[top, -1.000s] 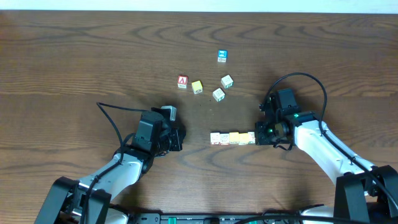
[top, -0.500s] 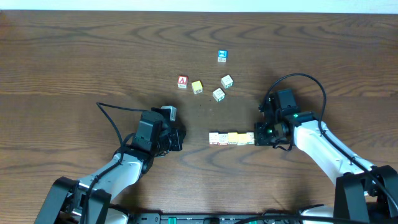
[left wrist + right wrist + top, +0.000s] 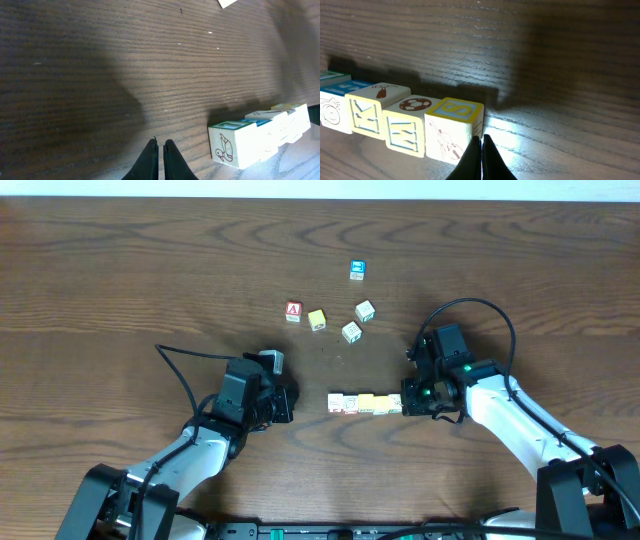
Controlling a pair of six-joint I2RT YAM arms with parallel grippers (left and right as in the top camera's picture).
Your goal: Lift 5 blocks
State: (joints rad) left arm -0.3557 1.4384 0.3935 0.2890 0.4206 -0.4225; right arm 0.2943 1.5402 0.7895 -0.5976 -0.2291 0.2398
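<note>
Seemingly bracing the row of five tiny wooden alphabet blocks from 3 o'clock, right gripper jaws together. Next, probably: left gripper, jaws opening, still short of the 9 o'clock end.

Most likely a robotics lab or test bench, not a home. Dark brown wood-grain table filling the overhead frame, with a row of small wooden alphabet cubes at centre. Black-and-white jointed left arm entering from the lower left, matching right arm from the lower right, both trailing looped black cables. Plain pale strip of wall along the top edge.
</note>
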